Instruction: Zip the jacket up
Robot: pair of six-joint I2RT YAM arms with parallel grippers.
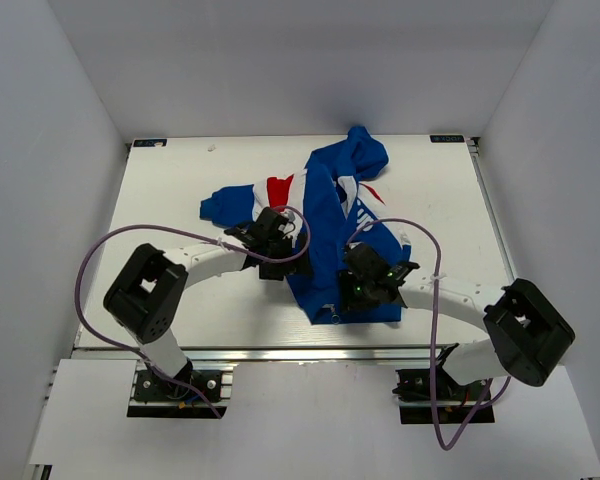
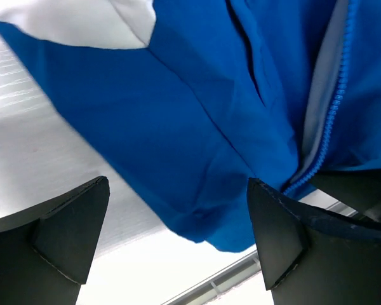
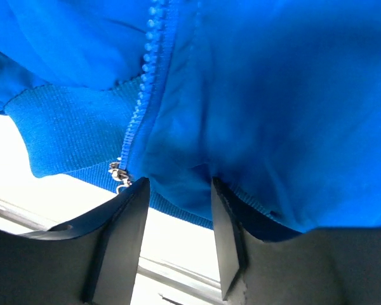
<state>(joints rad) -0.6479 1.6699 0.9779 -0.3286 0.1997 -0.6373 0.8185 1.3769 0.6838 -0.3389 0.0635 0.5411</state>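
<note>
The blue jacket (image 1: 325,215) lies crumpled mid-table, with red and white bands showing at its upper left. My left gripper (image 1: 283,263) is at its left front panel. In the left wrist view my left gripper (image 2: 178,183) is wide open, with the blue fabric (image 2: 197,127) hanging above the jaws and the zipper teeth (image 2: 333,121) to the right. My right gripper (image 1: 348,296) is at the bottom hem. In the right wrist view my right gripper (image 3: 180,185) is partly open, with the ribbed hem (image 3: 178,190) at its tips and the metal zipper slider (image 3: 119,175) just left of the left finger.
The white table (image 1: 170,200) ends in a metal rail (image 1: 280,352) along the near edge, just below the hem. White walls enclose the back and both sides. Purple cables loop over both arms.
</note>
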